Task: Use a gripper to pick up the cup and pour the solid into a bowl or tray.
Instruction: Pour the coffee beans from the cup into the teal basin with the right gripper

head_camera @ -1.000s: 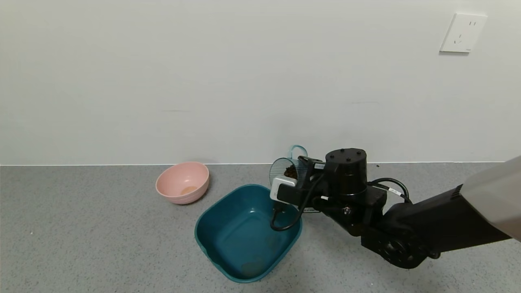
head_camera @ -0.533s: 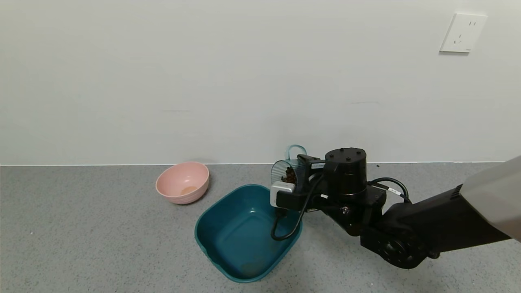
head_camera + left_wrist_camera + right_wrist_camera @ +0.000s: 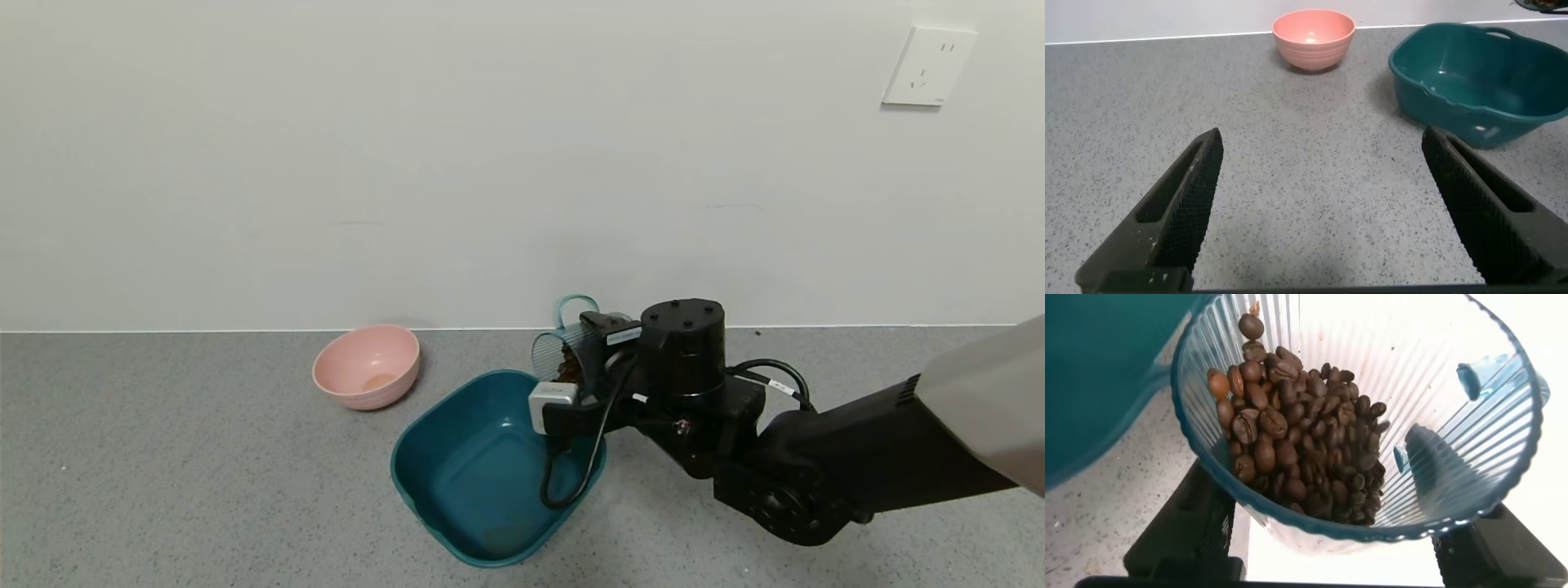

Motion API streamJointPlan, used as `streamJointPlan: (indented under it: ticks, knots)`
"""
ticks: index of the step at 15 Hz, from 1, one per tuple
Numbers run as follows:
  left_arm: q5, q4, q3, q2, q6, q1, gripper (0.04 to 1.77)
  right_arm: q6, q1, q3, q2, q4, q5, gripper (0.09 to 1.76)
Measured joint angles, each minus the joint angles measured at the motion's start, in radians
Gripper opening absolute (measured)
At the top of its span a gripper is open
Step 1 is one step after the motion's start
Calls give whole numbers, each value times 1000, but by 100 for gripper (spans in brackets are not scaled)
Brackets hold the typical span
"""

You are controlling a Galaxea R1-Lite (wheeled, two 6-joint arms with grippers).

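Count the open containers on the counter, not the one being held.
2: the pink bowl near the wall on the robot's left, and the teal basin beside it, under the cup in the right gripper.

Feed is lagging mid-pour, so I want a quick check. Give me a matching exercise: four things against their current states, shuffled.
Things:
1. cup
2. basin
3. pink bowl
4. left hand

States:
A. open above bare counter
B. tipped on its side, beans inside
C. on the counter by the wall
D. below the cup's mouth, no beans in it

Pairs: 1-B, 2-D, 3-C, 4-A. The right hand holds the cup.
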Motion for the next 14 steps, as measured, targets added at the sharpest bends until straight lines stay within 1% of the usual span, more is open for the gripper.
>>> streamJointPlan:
  ticks: [6, 14]
  knots:
    - [0, 0, 0, 0, 0, 0, 175, -112, 17, 16, 7, -13, 0, 135]
    - [0, 0, 0, 0, 0, 0, 175, -210, 35, 30, 13, -64, -30, 135]
